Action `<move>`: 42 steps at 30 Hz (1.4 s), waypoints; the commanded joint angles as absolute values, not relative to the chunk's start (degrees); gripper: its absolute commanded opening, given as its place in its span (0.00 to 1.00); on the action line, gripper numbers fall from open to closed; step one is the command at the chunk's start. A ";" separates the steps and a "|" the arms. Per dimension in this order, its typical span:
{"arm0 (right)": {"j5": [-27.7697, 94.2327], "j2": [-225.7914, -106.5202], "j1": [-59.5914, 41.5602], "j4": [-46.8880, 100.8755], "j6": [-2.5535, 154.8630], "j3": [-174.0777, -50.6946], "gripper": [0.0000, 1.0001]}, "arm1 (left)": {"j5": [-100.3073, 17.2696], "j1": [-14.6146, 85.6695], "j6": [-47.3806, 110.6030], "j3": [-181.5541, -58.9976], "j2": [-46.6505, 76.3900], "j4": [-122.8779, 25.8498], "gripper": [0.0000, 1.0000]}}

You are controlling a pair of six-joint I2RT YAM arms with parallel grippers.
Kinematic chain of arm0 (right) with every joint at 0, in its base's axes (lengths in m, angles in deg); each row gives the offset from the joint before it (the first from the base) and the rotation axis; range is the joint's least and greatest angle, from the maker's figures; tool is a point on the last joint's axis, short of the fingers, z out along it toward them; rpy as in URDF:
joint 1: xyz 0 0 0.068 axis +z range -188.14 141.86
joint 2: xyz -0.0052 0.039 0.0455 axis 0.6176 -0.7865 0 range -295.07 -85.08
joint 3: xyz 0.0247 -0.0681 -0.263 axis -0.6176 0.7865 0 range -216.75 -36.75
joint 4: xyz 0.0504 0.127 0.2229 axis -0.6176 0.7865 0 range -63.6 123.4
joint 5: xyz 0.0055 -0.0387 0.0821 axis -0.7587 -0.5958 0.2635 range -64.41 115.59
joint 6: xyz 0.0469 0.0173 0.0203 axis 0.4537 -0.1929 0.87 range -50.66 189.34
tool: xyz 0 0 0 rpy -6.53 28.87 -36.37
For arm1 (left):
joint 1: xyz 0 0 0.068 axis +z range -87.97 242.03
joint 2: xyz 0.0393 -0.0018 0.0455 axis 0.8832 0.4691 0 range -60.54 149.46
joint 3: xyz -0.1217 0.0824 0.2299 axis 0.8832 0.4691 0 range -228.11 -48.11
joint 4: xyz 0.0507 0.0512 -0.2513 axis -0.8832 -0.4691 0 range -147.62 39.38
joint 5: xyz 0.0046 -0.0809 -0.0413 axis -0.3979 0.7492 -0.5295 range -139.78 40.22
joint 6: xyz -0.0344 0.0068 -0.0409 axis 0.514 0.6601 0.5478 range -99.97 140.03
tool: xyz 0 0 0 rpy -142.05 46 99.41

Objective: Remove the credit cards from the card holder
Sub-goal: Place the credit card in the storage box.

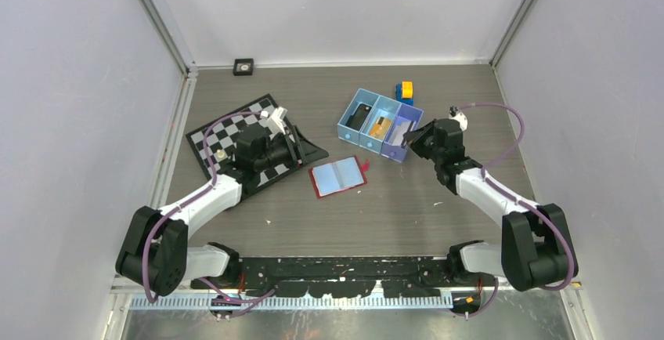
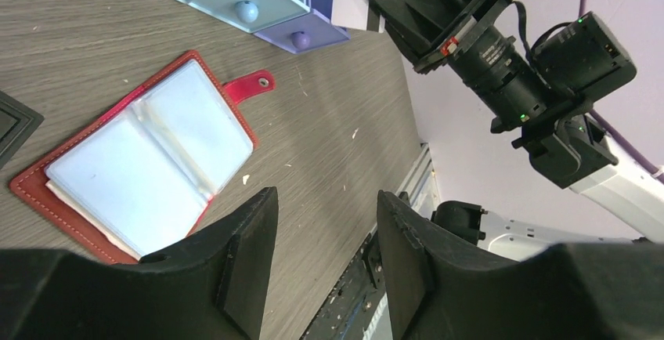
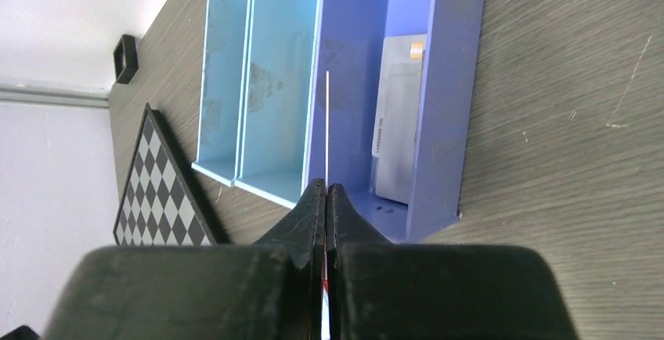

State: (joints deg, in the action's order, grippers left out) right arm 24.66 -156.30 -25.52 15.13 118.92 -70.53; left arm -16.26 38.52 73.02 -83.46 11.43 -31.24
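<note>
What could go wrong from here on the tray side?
1. The right gripper holds a credit card edge-on, nearly in line with the divider wall of the purple compartment. If released here, it may catch on that wall or tip into the next bin.
2. A grey card already lies in that compartment, so the new one may land propped on it rather than flat.

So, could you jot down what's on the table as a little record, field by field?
wallet: red, lying open on the table
tray: blue, three compartments, beyond the wallet
tray cards: grey card in the purple compartment, orange-gold card in the middle one
right pincer: shut on a thin card, edge-on, over the purple compartment
left pincer: open, empty, beside the wallet
</note>
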 commanded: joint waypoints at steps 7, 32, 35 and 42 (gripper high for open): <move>21.02 -161.93 -26.82 11.06 117.24 -76.91 0.00 | -17.83 38.47 71.02 -84.89 9.18 -31.80 0.51; 31.53 -168.21 -28.86 2.31 121.48 -75.76 0.24 | -19.26 38.47 70.57 -84.24 8.54 -31.99 0.50; 30.94 -167.14 -28.92 2.88 121.18 -75.44 0.25 | -19.22 38.47 70.57 -84.26 9.10 -31.81 0.50; 28.53 -164.33 -28.92 5.15 121.11 -74.38 0.42 | -19.79 38.47 70.26 -84.23 9.21 -31.93 0.50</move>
State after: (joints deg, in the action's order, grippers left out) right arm 31.04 -168.16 -28.78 5.43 121.57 -75.21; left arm -18.86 38.52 71.82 -83.46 9.94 -32.53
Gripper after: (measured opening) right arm 0.396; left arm 0.503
